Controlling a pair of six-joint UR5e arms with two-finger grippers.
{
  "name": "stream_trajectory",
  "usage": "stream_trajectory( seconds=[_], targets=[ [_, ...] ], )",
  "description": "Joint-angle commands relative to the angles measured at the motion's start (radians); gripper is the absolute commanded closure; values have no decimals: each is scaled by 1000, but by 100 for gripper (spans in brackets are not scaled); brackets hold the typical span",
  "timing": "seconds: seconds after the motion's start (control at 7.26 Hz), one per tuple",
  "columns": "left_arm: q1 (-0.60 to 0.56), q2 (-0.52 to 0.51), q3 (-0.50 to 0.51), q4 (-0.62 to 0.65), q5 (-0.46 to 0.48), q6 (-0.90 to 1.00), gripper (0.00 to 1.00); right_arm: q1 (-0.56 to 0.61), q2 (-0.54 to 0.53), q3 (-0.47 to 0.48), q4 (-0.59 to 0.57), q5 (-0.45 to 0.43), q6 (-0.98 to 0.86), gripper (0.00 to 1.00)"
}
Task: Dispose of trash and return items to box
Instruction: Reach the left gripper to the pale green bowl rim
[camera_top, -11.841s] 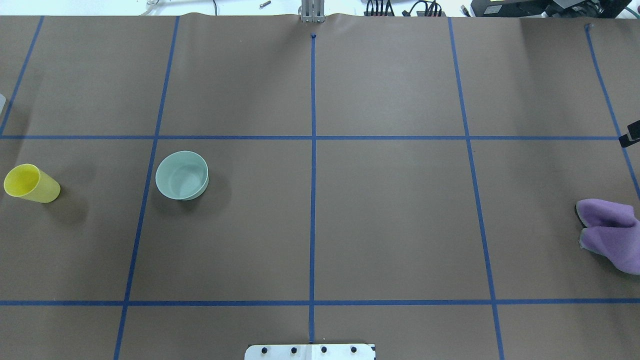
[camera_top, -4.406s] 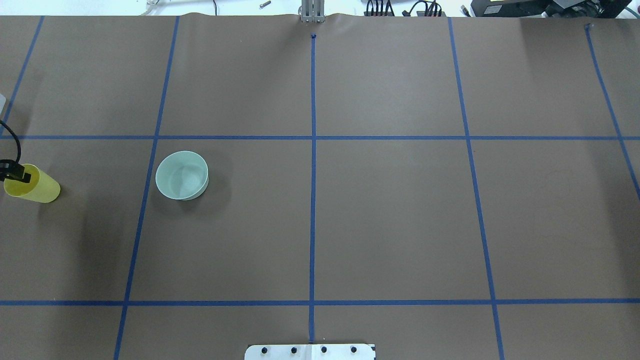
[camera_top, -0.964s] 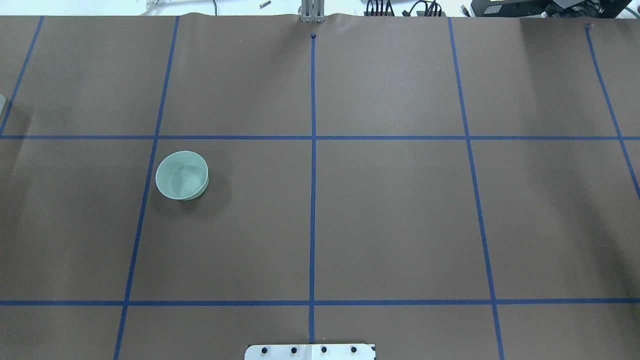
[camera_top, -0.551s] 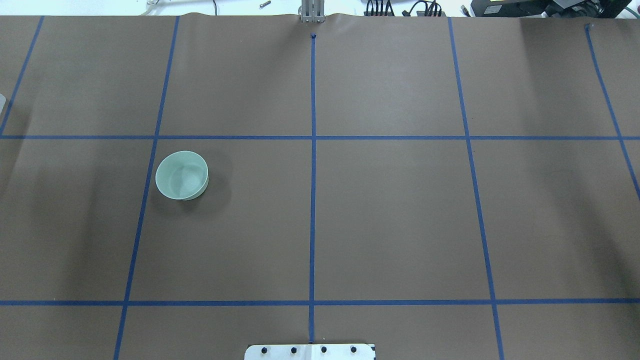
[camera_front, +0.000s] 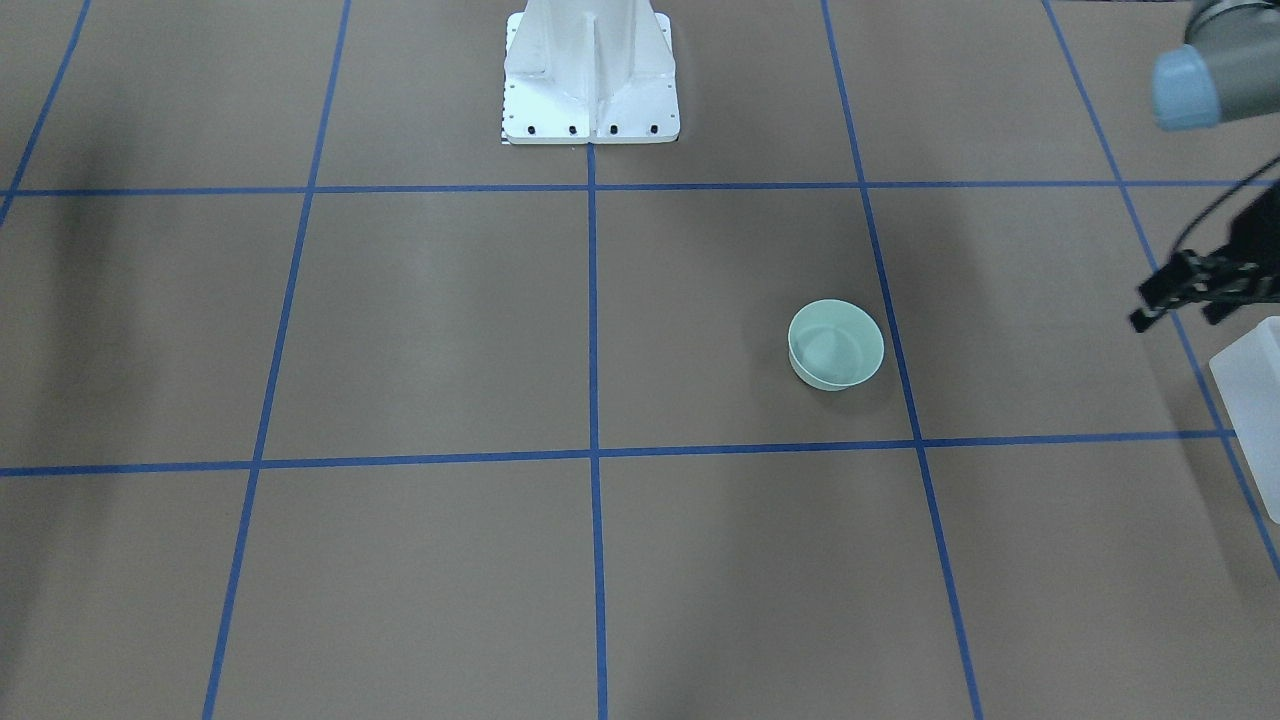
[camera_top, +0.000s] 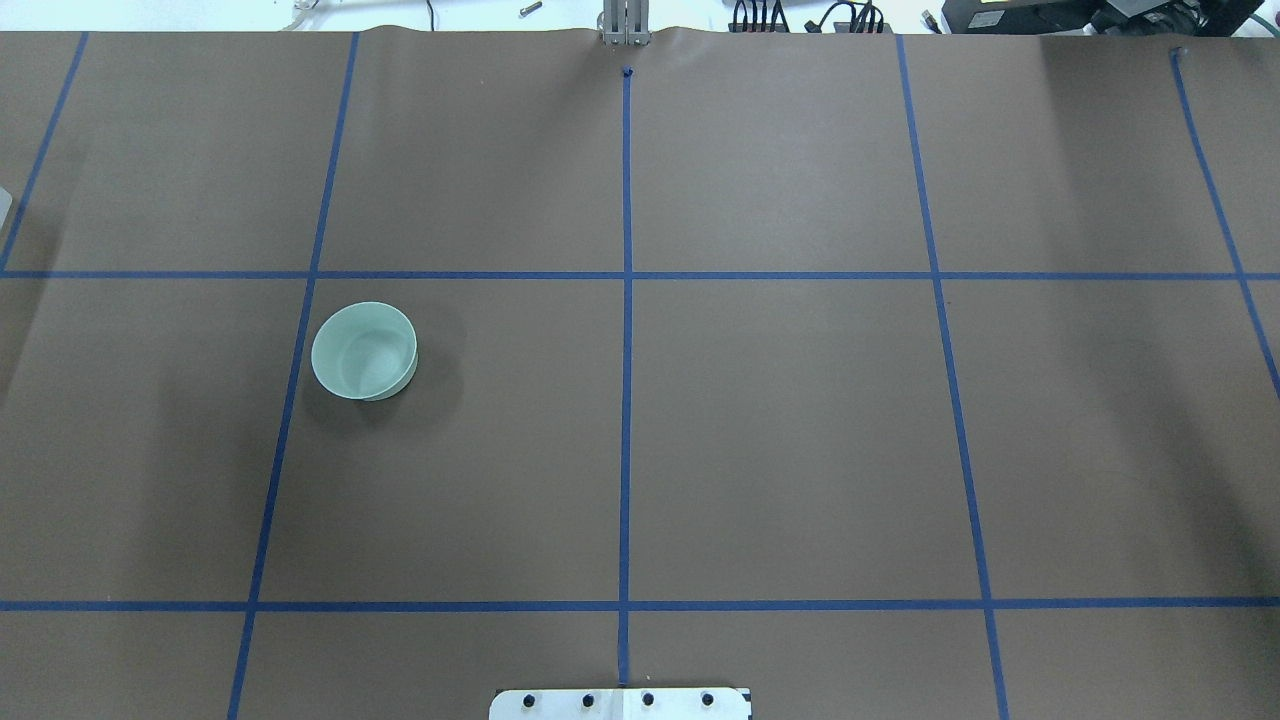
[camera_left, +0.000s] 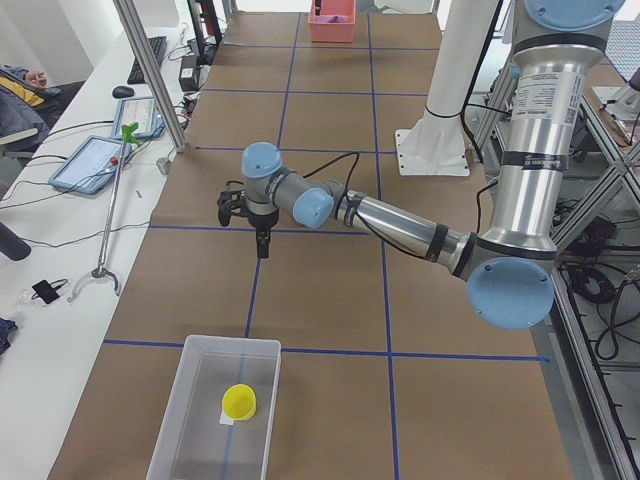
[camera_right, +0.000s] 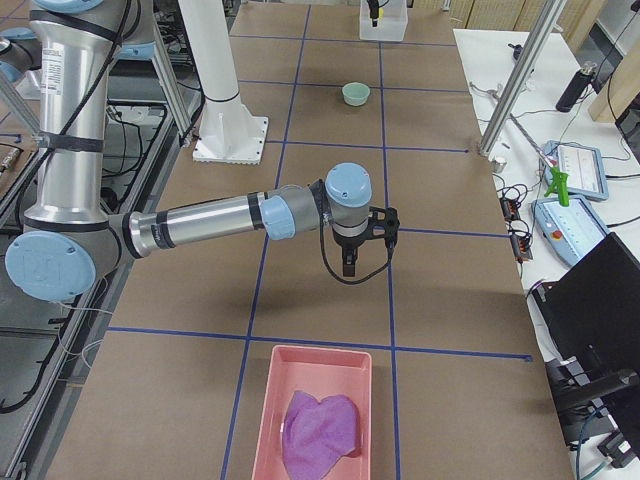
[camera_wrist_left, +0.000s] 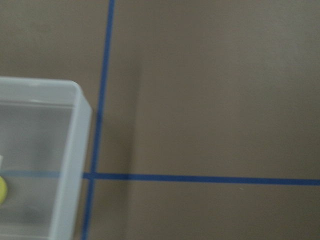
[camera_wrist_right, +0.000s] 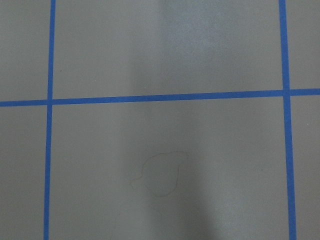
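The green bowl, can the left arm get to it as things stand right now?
Probably yes. The bowl stands upright and alone on the table, with nothing between it and the left gripper, which hangs empty near the box that holds the yellow cup.

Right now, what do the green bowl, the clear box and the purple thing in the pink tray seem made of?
The mint-green bowl: likely plastic, smooth and matte, uniform colour, thin rim. The box: translucent milky plastic; the blue tape shows through its floor. The purple cloth: soft fabric, judging by its rumpled folds.
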Motion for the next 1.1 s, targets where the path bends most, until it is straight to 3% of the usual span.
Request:
stream_trajectory(
  seconds=[0.0,0.14,0.69,0.83,0.96],
  targets=[
    [257,-19,-56,-13,117,-220,6,-1,0,0,-1,0,0,0],
    [331,-19,-42,-45,177,-269,6,-1,-2,-2,-1,0,0,0],
    [387,-183,142,-90,184,-379,6,-1,-6,-2,1,0,0,0],
    [445,-190,158,-90,241,-398,13,-1,-6,-2,1,0,0,0],
    [465,-191,161,-90,274,-427,57,-1,-6,-3,0,0,-1,0]
  ],
)
